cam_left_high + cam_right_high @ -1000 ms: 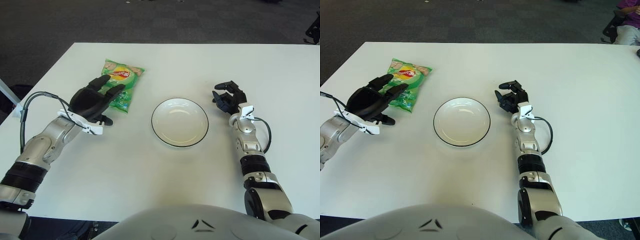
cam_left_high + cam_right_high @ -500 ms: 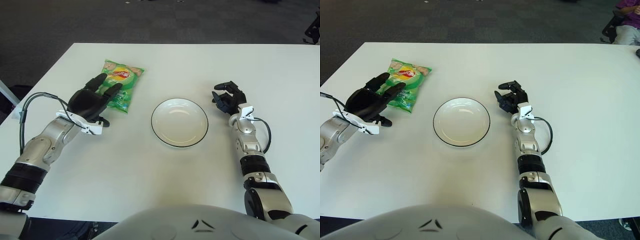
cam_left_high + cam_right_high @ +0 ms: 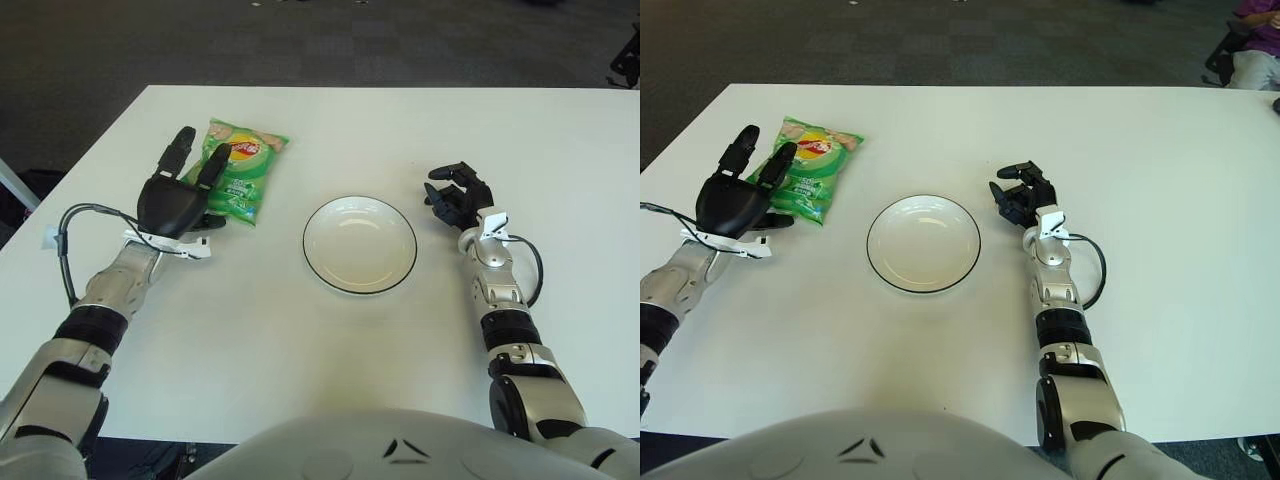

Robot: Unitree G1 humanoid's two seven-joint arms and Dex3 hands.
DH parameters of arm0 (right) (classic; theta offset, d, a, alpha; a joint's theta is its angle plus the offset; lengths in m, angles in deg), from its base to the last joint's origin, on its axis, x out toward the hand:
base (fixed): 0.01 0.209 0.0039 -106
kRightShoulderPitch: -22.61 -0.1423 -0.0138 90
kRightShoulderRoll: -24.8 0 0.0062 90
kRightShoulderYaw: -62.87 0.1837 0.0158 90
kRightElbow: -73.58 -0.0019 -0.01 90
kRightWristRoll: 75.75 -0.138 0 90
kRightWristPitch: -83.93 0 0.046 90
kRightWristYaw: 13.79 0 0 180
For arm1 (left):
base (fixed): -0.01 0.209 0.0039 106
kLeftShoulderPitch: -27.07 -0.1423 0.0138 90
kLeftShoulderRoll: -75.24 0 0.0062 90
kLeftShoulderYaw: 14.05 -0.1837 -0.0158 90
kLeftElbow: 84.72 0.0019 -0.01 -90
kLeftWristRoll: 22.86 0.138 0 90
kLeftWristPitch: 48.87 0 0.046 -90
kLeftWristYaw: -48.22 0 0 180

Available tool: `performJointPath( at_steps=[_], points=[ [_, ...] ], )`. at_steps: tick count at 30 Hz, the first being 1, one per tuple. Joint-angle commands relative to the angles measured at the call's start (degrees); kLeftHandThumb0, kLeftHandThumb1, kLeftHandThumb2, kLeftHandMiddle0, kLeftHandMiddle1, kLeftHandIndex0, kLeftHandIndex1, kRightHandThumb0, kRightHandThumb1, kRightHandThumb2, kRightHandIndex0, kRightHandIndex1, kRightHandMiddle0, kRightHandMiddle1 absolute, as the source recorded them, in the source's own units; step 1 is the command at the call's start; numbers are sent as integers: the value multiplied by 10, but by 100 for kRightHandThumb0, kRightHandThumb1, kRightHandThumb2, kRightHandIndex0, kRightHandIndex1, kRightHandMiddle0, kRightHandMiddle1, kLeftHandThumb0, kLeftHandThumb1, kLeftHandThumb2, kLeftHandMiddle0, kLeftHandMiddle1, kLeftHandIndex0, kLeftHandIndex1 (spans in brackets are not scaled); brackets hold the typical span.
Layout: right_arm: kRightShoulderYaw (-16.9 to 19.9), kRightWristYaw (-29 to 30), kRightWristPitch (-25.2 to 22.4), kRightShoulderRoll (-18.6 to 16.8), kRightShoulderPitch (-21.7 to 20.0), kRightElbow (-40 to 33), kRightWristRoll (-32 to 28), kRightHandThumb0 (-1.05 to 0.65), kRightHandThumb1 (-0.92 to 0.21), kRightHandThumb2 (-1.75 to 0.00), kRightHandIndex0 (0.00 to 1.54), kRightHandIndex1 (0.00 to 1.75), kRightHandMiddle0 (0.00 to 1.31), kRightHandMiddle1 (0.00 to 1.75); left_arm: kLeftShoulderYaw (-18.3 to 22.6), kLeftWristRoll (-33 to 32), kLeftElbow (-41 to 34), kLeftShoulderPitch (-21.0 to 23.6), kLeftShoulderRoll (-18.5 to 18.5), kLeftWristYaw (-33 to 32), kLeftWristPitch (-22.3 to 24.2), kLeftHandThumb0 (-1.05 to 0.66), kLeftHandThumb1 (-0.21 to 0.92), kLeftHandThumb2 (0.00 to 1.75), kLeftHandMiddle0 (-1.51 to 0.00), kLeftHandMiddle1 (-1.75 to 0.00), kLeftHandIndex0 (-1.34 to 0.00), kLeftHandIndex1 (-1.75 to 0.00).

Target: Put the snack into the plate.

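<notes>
A green snack bag (image 3: 243, 166) lies flat on the white table (image 3: 330, 340), left of a white plate (image 3: 360, 243) with a dark rim. My left hand (image 3: 184, 190) is at the bag's near left corner, fingers spread and pointing away over the bag's left edge; it holds nothing. The plate has nothing in it. My right hand (image 3: 455, 196) shows just right of the plate, fingers loosely curled with nothing in them.
A grey cable (image 3: 80, 215) loops beside my left forearm, and a dark cable (image 3: 530, 262) runs along my right forearm. Dark carpet (image 3: 300, 40) lies past the table's far edge. A seated person's legs (image 3: 1255, 40) show at the far right in the right eye view.
My left hand has turned from lying sideways near the bag to pointing its fingers away, and has shifted left along the bag's near left corner. The bag, plate and right hand are unchanged.
</notes>
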Motion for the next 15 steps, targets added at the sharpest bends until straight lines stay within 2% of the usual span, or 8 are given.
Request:
performJointPath(
  at_steps=[1,3,6,11,15],
  points=[
    [6,-2,6,9,-6,10,-5,-1,-74,-48,66,138,51,122,-11,-2,26,13,9,-30,12,-33,76,1,0,0,-12,-1],
    [7,-3,8,10,-6,12,-5,-1,-74,-48,66,139,51,122,-16,-3,42,21,16,-48,17,-35,76,1,0,0,-12,-1],
    [7,-4,9,11,-7,13,-6,-1,-74,-48,66,139,51,122,-37,8,128,63,38,-130,23,-38,77,1,0,0,-12,-1],
    [6,-10,11,13,-7,14,-7,-1,-74,-48,66,139,51,122,-72,11,239,118,56,-229,16,-44,79,1,0,0,-10,-2],
    [5,-14,11,14,-6,14,-6,-1,-74,-48,66,139,51,122,-95,5,280,140,61,-261,11,-50,79,1,0,0,-9,-1]
  ],
)
